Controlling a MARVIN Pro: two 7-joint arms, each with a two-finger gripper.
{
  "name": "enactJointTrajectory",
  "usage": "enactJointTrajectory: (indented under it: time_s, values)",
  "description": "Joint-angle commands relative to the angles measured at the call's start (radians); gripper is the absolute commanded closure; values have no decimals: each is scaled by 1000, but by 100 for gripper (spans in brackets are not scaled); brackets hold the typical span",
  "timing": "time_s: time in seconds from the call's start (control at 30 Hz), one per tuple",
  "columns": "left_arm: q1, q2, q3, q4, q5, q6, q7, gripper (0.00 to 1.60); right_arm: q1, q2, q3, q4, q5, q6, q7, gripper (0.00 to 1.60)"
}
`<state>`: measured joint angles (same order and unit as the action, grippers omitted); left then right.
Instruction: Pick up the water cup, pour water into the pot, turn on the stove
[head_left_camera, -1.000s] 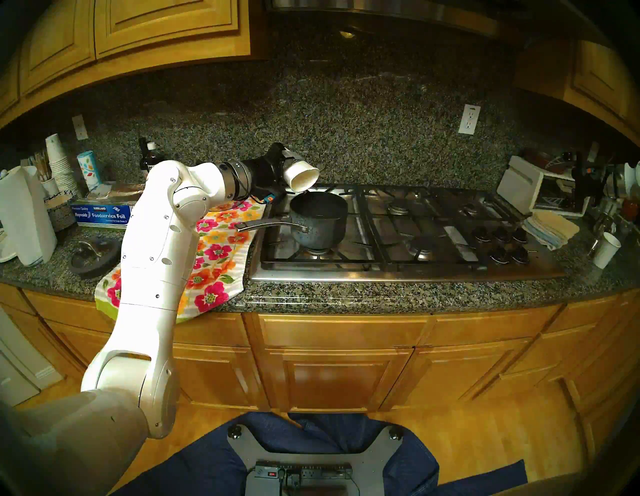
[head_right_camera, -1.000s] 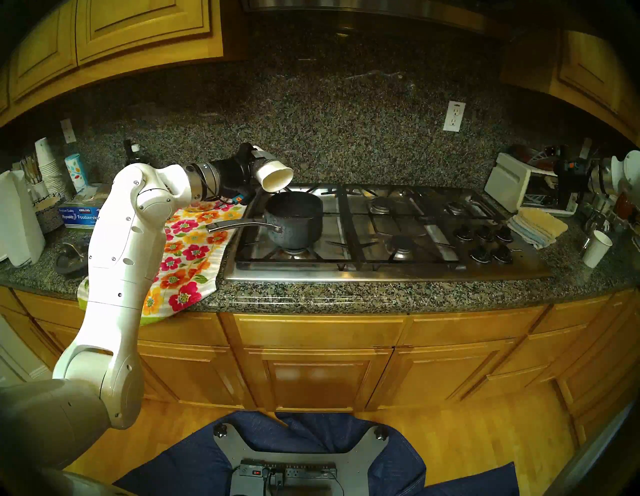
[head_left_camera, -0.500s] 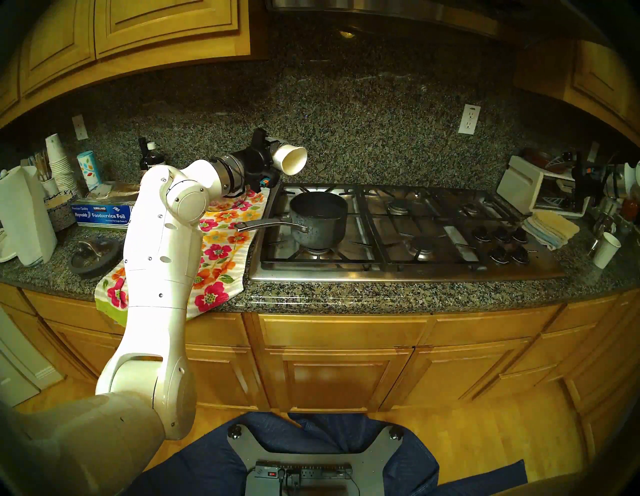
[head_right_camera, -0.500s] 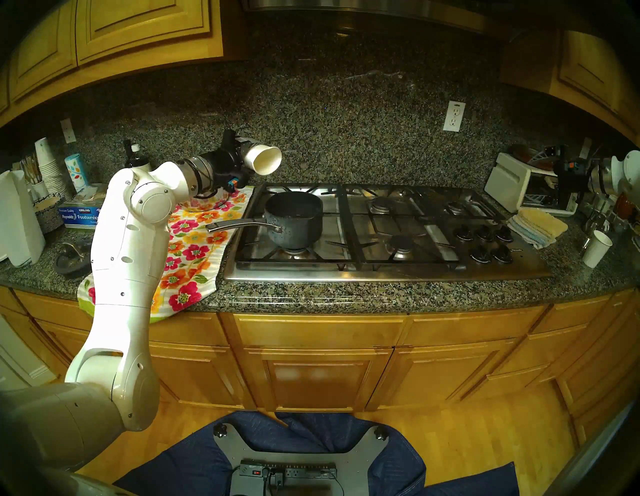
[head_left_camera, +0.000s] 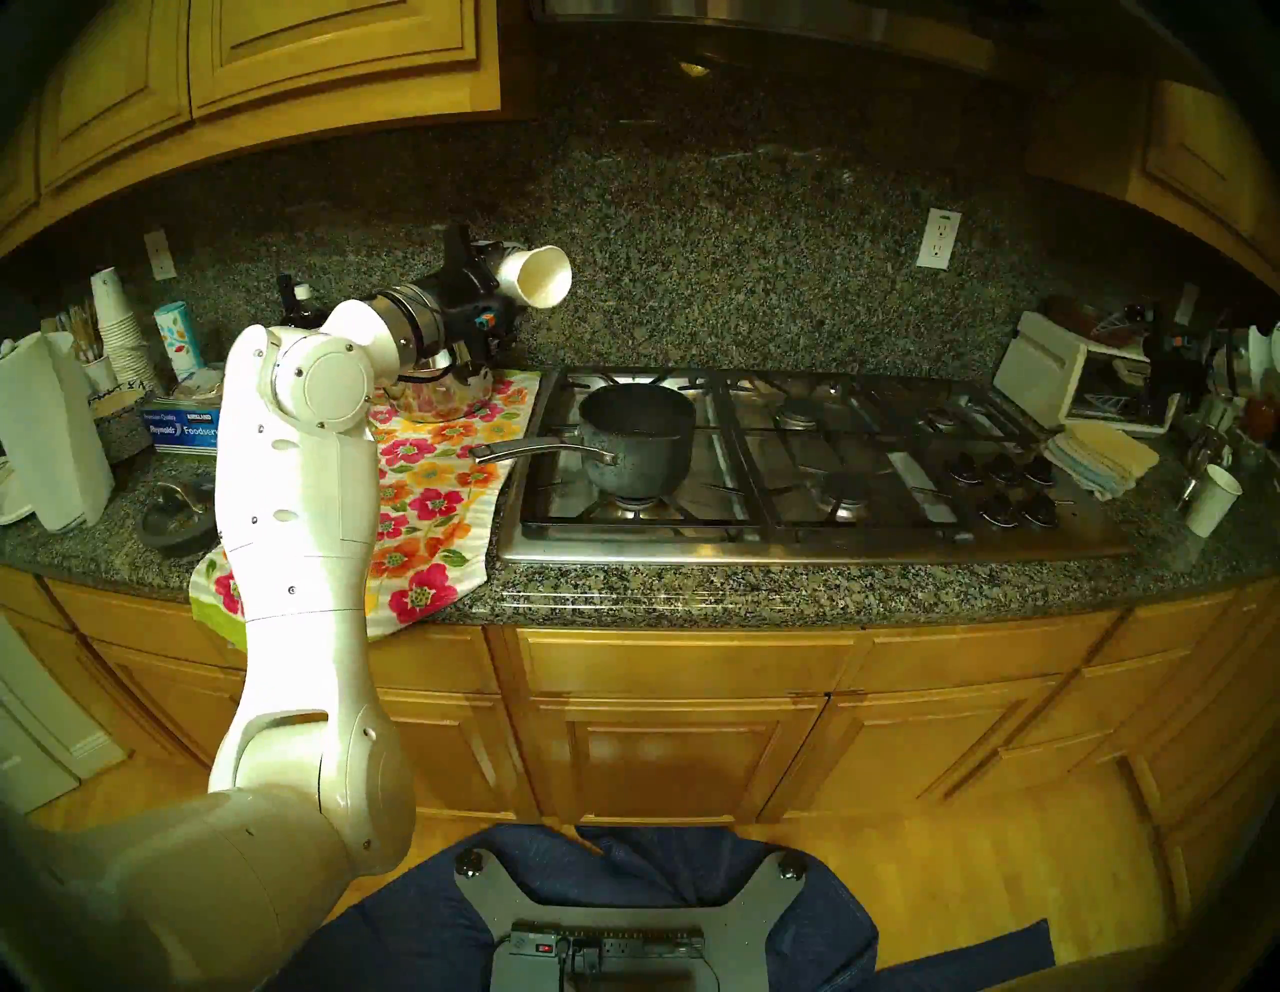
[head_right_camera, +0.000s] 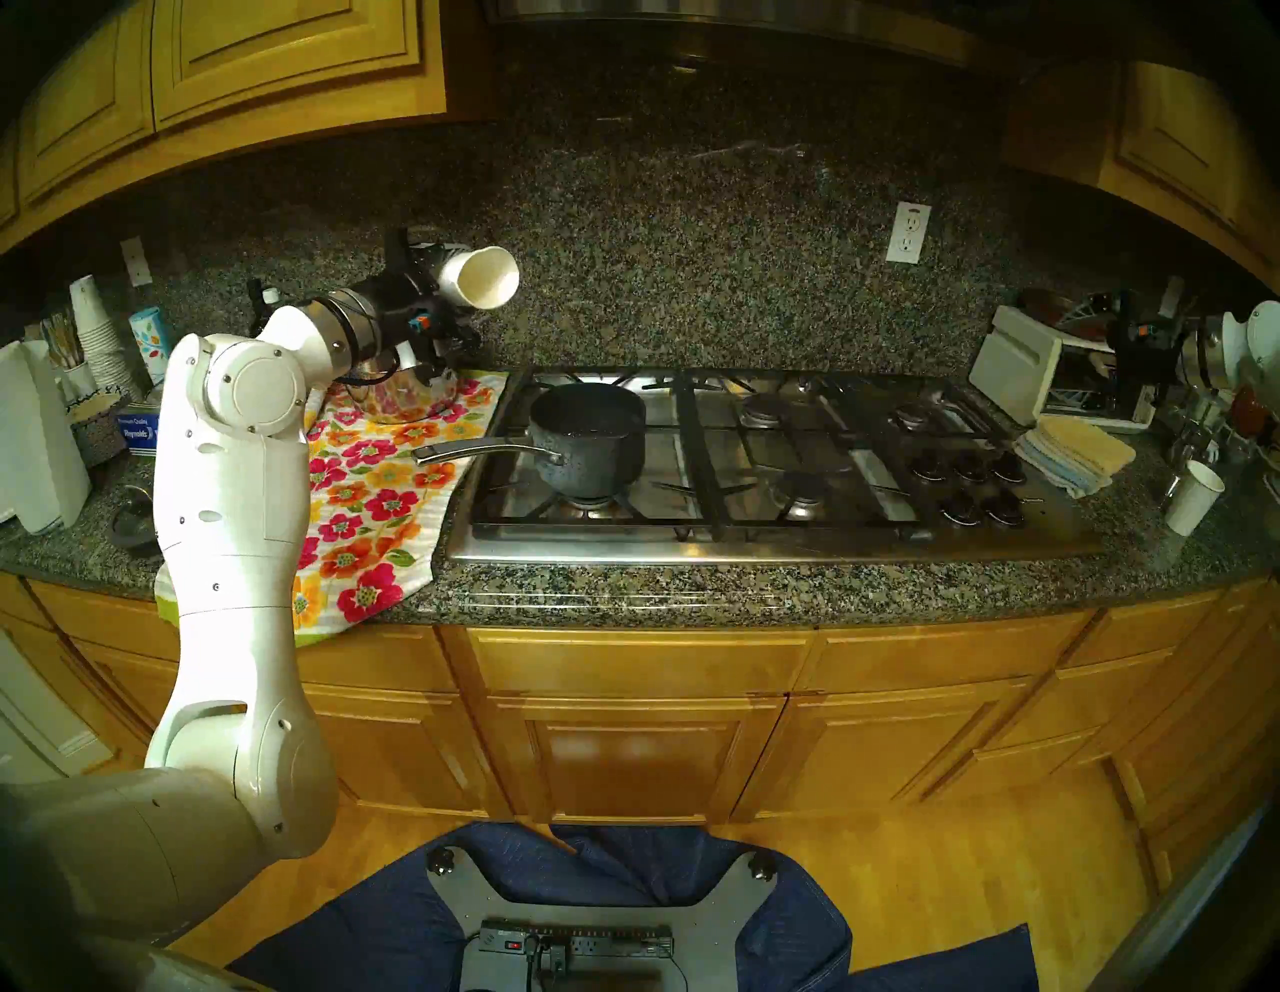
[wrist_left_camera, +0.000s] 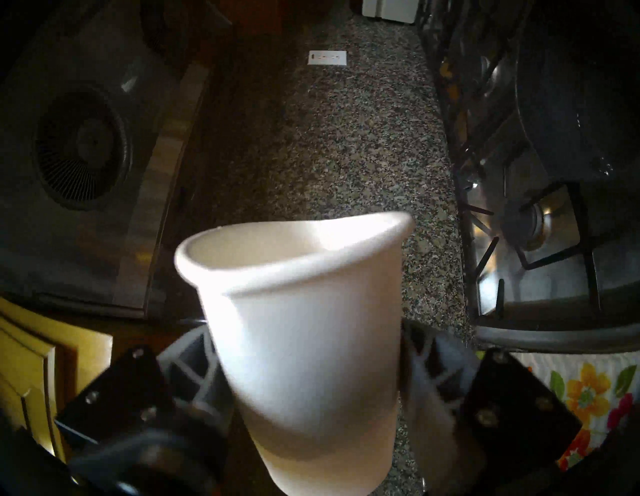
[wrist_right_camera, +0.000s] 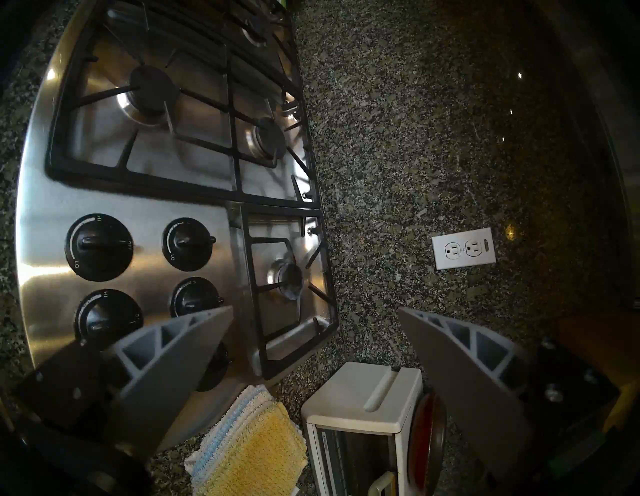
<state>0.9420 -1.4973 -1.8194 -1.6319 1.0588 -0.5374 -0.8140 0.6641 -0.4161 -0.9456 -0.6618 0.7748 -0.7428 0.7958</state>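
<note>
My left gripper (head_left_camera: 500, 269) is shut on the white water cup (head_left_camera: 539, 277), which lies nearly on its side with its mouth facing right. It hangs in the air above and to the left of the pot (head_left_camera: 637, 436). The inside of the cup looks empty. In the left wrist view the cup (wrist_left_camera: 304, 329) fills the gap between my fingers (wrist_left_camera: 187, 367). The dark speckled pot stands on the front left burner of the steel stove (head_left_camera: 817, 547), its handle (head_left_camera: 533, 450) pointing left. My right gripper (wrist_right_camera: 316, 309) is open and empty by the toaster oven, right of the stove.
A shiny steel pot (head_left_camera: 443, 398) sits on a floral towel (head_left_camera: 436, 499) below my left wrist. A small white cup (head_left_camera: 1212, 499), folded cloths (head_left_camera: 1101, 457) and a toaster oven (head_left_camera: 1080, 381) stand right of the stove. A foil box (head_left_camera: 183, 429) and a cup stack (head_left_camera: 118, 325) are at the left.
My left arm has drawn the cup up and to the left, away from over the pot. The cup's mouth has turned from pointing down to about level.
</note>
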Motion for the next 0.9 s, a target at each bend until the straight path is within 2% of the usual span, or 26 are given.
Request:
enactJointTrajectory:
  time_s: [0.0,0.07,0.1,0.17,0.23,0.27,0.4,0.43,0.7,0.87]
  values:
    - [-22,-25,-72,-103,-141,32,-60,85,25,-10,18,7,8,0,-11,0]
    - [6,-40,-96,-150,-180,61,-104,85,25,-10,18,7,8,0,-11,0]
    - [-6,-42,-107,-126,-209,66,-116,86,25,-10,18,7,8,0,-11,0]
    - [26,-56,-128,-185,-241,95,-154,86,25,-10,18,7,8,0,-11,0]
    - [24,-68,-152,-184,-284,127,-186,86,25,-10,18,7,8,0,-11,0]
    - [41,-84,-171,-217,-312,158,-211,86,25,-10,18,7,8,0,-11,0]
    - [46,-110,-230,-230,-388,238,-280,85,25,-10,18,7,8,0,-11,0]
    - [46,-110,-230,-230,-388,238,-280,85,25,-10,18,7,8,0,-11,0]
    - [56,-119,-313,-239,-490,371,-391,83,26,-10,18,6,8,0,-13,0]
    - [71,-122,-347,-239,-516,381,-417,83,27,-9,18,5,7,1,-14,0]
